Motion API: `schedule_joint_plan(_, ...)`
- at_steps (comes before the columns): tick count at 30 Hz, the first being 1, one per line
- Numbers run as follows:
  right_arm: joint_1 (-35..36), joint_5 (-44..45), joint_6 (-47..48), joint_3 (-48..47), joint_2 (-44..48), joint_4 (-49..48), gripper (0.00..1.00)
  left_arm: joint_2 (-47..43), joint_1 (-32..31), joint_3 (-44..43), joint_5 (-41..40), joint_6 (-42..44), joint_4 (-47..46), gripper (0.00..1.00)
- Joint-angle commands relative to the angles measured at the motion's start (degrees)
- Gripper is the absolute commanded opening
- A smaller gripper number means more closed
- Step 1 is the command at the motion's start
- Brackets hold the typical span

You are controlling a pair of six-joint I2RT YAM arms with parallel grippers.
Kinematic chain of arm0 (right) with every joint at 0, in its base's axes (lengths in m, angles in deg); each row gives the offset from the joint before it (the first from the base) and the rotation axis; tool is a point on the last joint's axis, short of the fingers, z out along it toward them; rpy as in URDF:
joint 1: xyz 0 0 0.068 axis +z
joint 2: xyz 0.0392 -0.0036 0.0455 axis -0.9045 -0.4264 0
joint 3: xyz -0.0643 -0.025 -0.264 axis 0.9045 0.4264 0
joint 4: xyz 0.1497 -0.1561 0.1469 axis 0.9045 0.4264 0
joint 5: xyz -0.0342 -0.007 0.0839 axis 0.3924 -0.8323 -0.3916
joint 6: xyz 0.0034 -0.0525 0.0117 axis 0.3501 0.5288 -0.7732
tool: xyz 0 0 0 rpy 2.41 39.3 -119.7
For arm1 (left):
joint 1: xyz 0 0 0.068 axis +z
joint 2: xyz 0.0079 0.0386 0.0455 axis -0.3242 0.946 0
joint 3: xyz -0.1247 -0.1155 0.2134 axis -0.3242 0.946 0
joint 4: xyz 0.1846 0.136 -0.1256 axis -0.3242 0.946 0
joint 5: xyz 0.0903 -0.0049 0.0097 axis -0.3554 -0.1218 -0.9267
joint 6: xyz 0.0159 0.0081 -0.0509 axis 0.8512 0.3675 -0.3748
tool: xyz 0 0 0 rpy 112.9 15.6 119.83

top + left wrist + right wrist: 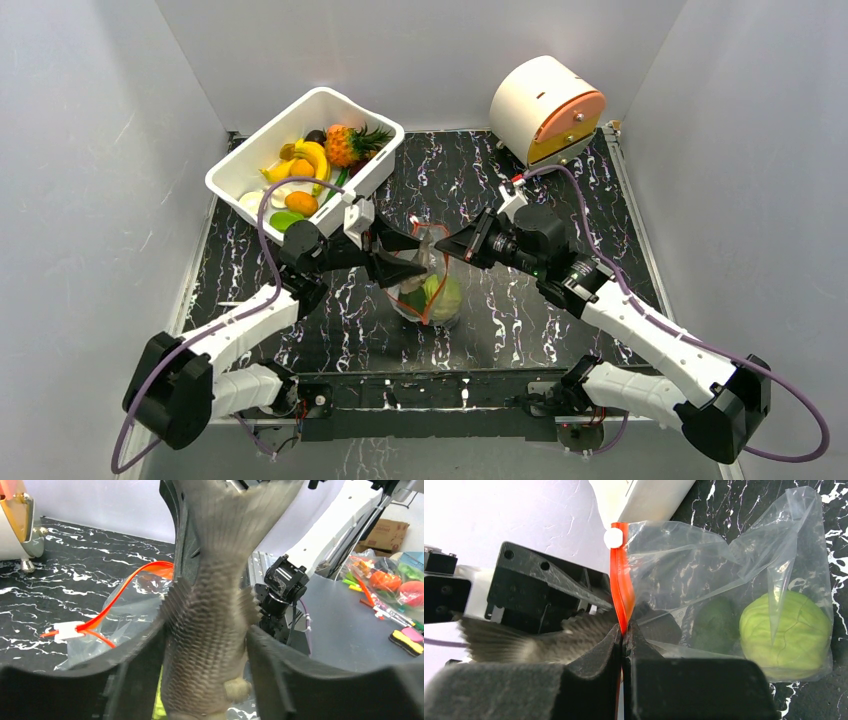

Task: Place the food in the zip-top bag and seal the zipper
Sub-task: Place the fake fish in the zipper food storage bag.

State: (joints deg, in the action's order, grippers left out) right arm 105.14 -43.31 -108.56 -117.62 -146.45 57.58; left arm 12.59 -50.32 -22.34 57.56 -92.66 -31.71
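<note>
The counter (520,310) carries a white tub (250,165) of food (305,165) at ten o'clock. The zip-top bag (432,262) stands at its centre, with a light-green fruit (784,630) inside. At the bag's nine o'clock, the left hand (207,630) grasps a grey fish (210,580). At three o'clock, the clenched right hand (624,635) pinches the zipper (620,590).

Crinkly transparent plastic zip-top bag (724,570): standing mid-table, mouth up and open.
Thin red-orange zipper strip (621,595): runs along the mouth, unsealed.
Light-green round toy fruit (784,630) and dark-green piece (714,625): side by side at the bag's bottom.
Grey scaled toy fish (210,630): head down, at the mouth.
Yellow bananas (312,158), pineapple (345,146), orange pieces (300,203): in white rectangular tub (262,140).
</note>
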Motion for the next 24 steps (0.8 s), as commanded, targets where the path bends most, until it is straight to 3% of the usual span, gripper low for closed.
schedule_joint_plan(1,-0.2,1.3,0.5,-0.1,2.3,-2.0,0.0,-7.3,-0.6,-3.9,-3.9,8.4,10.2,0.63)
schedule_joint_plan(8,-0.2,1.0,0.6,0.0,2.0,-2.0,0.0,-14.0,-0.8,-7.5,-8.8,14.8,24.6,0.74)
schedule_joint_plan(13,-0.3,1.1,1.1,-1.0,1.7,-1.7,0.0,-15.6,-0.7,-11.9,-14.9,17.2,36.3,0.73)
schedule_joint_plan(20,-0.2,2.1,1.8,-3.0,1.3,-0.6,0.0,-15.2,-0.7,-13.5,-17.6,21.8,49.9,0.72)
schedule_joint_plan(24,-0.3,2.2,2.0,-3.3,1.1,-0.3,0.0,-15.1,-0.8,-12.1,-19.9,21.9,52.7,0.7)
